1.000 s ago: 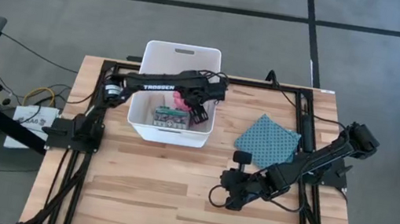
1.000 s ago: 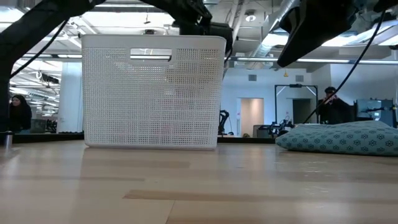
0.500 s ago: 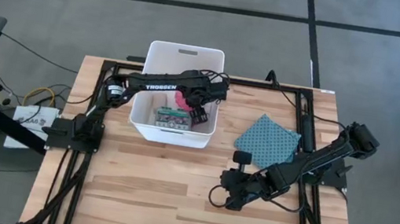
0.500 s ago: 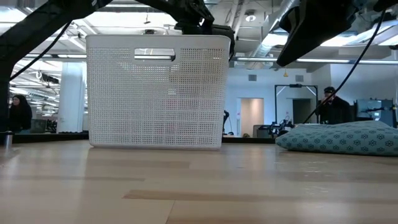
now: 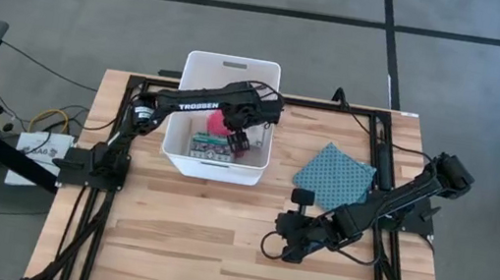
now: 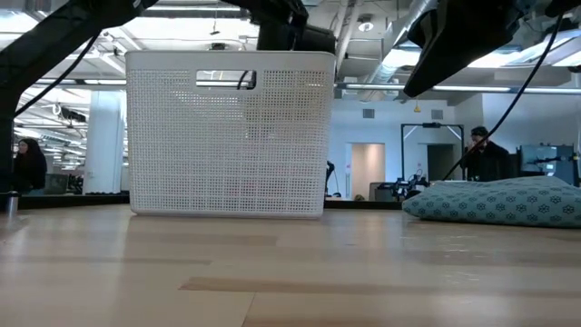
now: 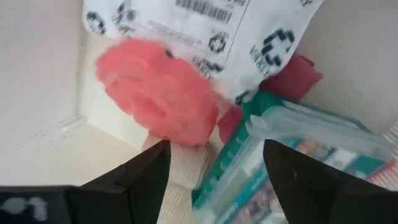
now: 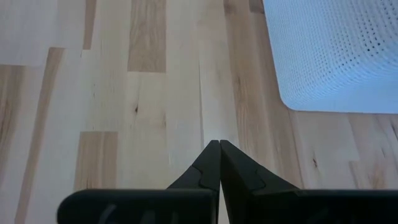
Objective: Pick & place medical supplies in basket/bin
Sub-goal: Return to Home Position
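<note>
The white bin [image 5: 194,62] stands at the table's far side; the low view shows its perforated wall [image 6: 227,136]. Inside lie the pink spiky disc [image 5: 217,121] [image 7: 158,90], the white black-patterned pouch [image 7: 205,31], the teal-green packet [image 5: 212,150] [image 7: 261,155] and a magenta piece [image 7: 292,74]. My left gripper [image 5: 237,141] [image 7: 216,146] hangs open inside the bin's right half, just above these items, with nothing between its fingers. My right gripper [image 5: 279,244] [image 8: 219,144] is shut, low over the bare table near its right front. A beige ribbed roll shows under the pink disc.
The teal dotted cloth [image 5: 334,173] [image 6: 499,200] lies flat on the table right of the bin. The bin's corner [image 8: 336,56] shows ahead of my right gripper. Bare wood covers the table's near half. People [image 6: 27,163] stand far back in the room.
The bin has slid a little toward the table's right edge, then stayed still. My left gripper has shifted slightly toward the left inside the bin, uncovering more of the pink disc.
</note>
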